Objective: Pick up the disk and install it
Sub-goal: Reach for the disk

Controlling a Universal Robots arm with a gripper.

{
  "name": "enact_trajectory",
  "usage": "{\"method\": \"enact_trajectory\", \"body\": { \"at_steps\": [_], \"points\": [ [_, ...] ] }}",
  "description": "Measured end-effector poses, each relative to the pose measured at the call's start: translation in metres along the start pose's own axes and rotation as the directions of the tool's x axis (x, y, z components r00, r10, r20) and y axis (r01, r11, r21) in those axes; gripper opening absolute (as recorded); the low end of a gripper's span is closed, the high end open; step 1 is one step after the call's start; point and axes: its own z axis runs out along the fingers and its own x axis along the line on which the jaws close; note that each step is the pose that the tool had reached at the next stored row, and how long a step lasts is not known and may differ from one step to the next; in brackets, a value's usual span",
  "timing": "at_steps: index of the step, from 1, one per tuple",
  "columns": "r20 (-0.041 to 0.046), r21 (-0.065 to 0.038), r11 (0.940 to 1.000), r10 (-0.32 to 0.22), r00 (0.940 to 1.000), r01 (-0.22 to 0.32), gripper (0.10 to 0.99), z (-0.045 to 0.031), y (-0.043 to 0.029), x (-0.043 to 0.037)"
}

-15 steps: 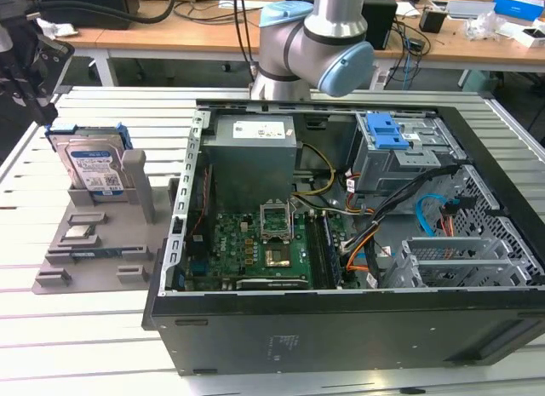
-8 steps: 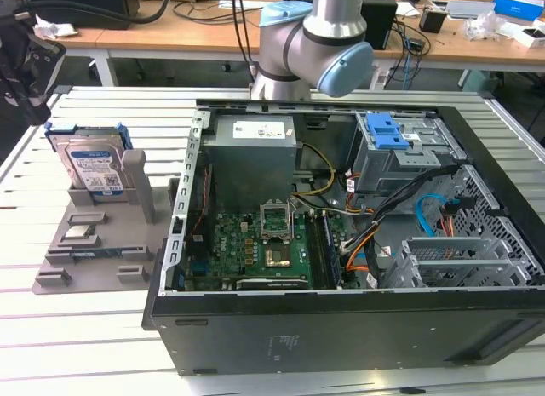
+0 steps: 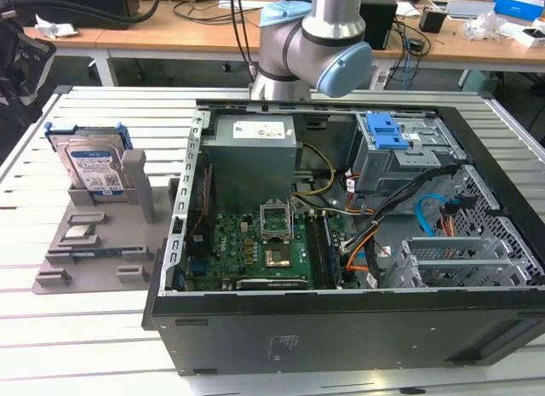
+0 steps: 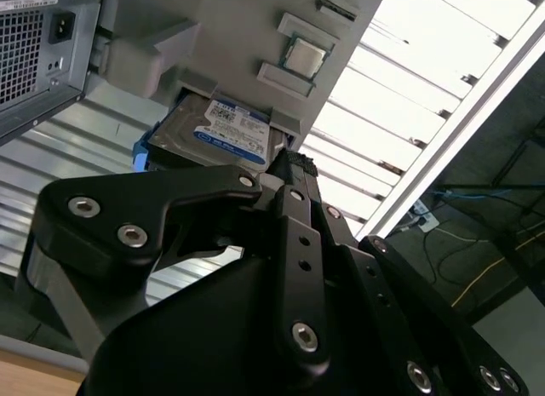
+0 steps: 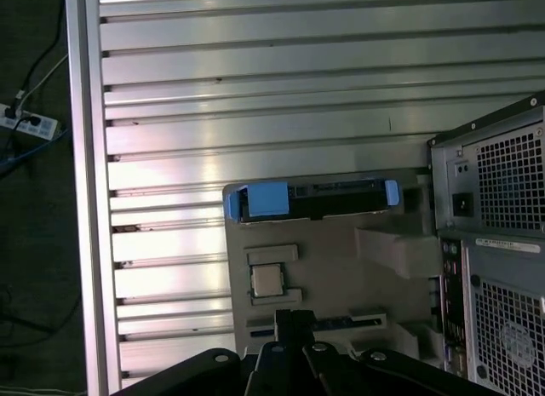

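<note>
Presently: flat rectangular silver disk, blue plastic frame, standing on edge in matte grey holder; black gripper shut, holding nothing.

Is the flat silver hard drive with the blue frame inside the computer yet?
Out. The silver hard drive stands on edge in the grey plastic holder, to the exterior view's left of the open black computer case.

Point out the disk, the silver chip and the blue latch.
disk [image 3: 92,170]: exterior view, on its label.
silver chip [image 5: 266,281]: first wrist view, its top face.
blue latch [image 3: 385,132]: exterior view, its flat front.
</note>
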Motion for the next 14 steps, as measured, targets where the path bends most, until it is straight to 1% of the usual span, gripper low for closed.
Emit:
{"method": "enact_trajectory", "body": {
  "at_steps": [4, 14],
  "points": [
    [0.0000, 0.000, 1.0000, 0.000, 1.0000, 0.000, 0.106, 0.0001, 0.0025, 0.0033],
    [0.0000, 0.000, 1.0000, 0.000, 1.0000, 0.000, 0.106, 0.0000, 0.0025, 0.0036]
  ]
}}
